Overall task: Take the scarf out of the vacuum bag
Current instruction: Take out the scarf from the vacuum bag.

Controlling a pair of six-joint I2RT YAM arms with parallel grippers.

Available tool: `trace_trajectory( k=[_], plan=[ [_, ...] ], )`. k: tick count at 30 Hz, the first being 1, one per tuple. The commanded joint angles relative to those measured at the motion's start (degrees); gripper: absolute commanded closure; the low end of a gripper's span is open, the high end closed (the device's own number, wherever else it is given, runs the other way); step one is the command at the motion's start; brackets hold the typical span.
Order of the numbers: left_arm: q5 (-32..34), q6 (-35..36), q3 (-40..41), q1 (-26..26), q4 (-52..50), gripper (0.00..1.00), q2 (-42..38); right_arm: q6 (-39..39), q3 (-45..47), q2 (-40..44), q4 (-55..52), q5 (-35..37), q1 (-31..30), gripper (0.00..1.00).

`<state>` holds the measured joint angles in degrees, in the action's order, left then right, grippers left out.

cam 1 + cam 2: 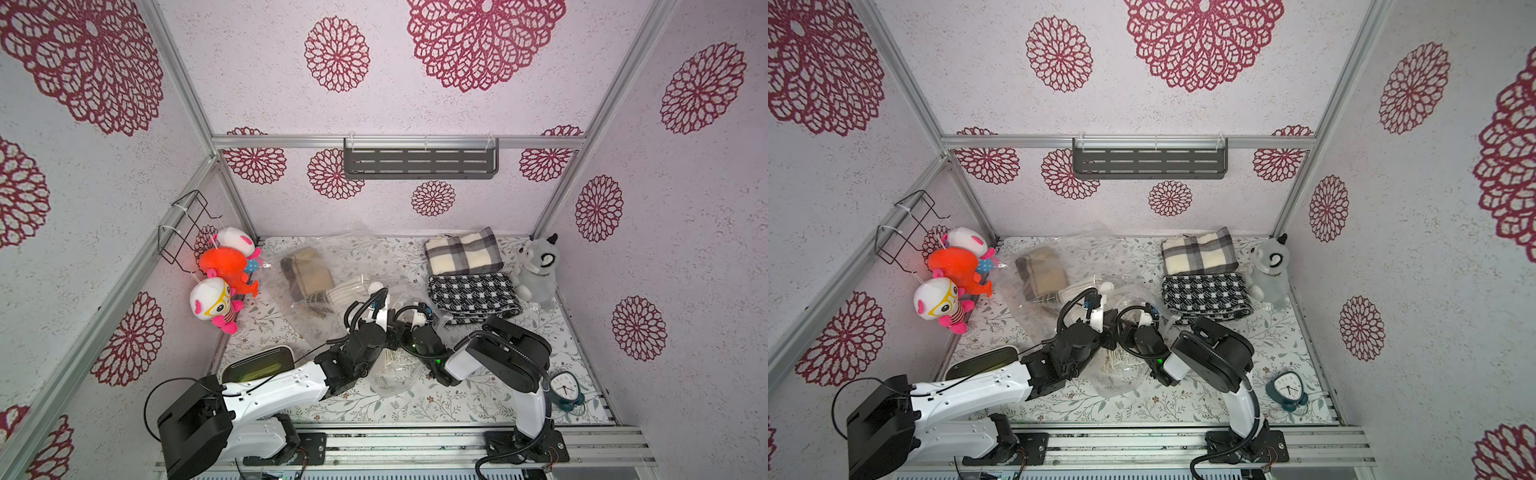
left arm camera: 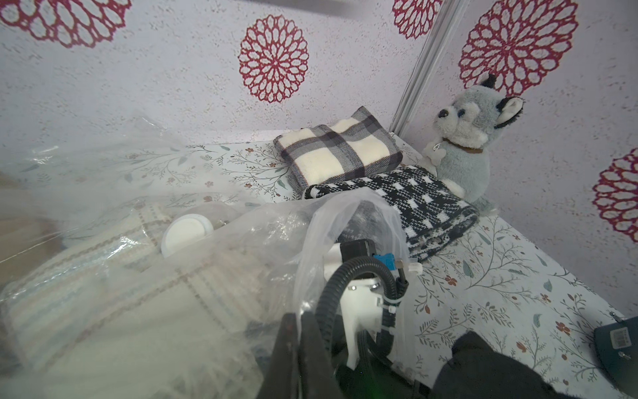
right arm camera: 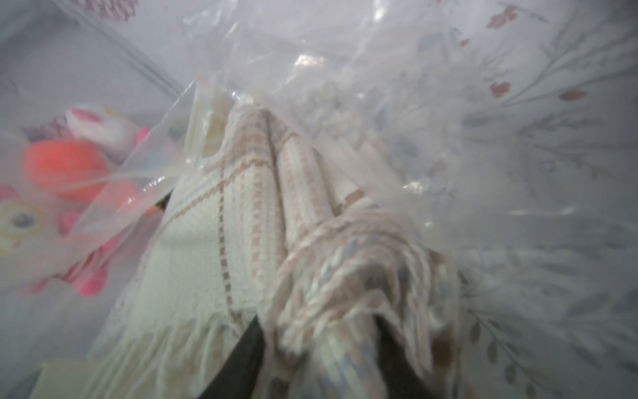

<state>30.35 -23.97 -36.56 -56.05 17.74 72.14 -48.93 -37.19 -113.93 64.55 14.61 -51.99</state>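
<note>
The vacuum bag (image 1: 307,320) (image 1: 1034,316) lies crumpled mid-table, its white valve cap (image 1: 375,286) (image 2: 186,233) facing up. Inside it is a cream scarf (image 3: 255,207) (image 1: 349,289) with brown and blue stripes; a beige-brown scarf (image 1: 307,270) sits deeper in the bag. My left gripper (image 2: 298,314) is shut on a fold of the bag's clear plastic by its mouth. My right gripper (image 3: 317,317) is inside the bag, its fingers closing on the cream scarf's fringed end. In both top views the two wrists meet at the bag's mouth and hide the fingertips.
A folded plaid scarf (image 1: 463,251) and a black-and-white scarf (image 1: 471,293) lie back right beside a grey plush dog (image 1: 536,270). Plush toys (image 1: 224,270) hang at the left wall. A dark tray (image 1: 257,365) sits front left and a clock (image 1: 565,390) front right.
</note>
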Motion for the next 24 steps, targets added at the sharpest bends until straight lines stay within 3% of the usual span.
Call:
trace_trajectory(
  k=[1, 13, 24],
  plan=[
    [-0.66, -0.99, 1.00, 0.92, 1.85, 1.00, 1.41, 0.67, 0.21, -0.08, -2.26, -6.01, -0.56, 0.74],
    [-0.39, -2.17, 1.10, 2.27, 3.66, 1.00, 5.32, 4.20, 7.82, 12.63, -7.57, -6.96, -0.66, 0.99],
    [-0.72, -3.16, 1.49, 4.02, 6.03, 1.00, 8.93, 8.39, 13.02, 24.26, -19.42, -10.95, -0.11, 1.00]
  ],
)
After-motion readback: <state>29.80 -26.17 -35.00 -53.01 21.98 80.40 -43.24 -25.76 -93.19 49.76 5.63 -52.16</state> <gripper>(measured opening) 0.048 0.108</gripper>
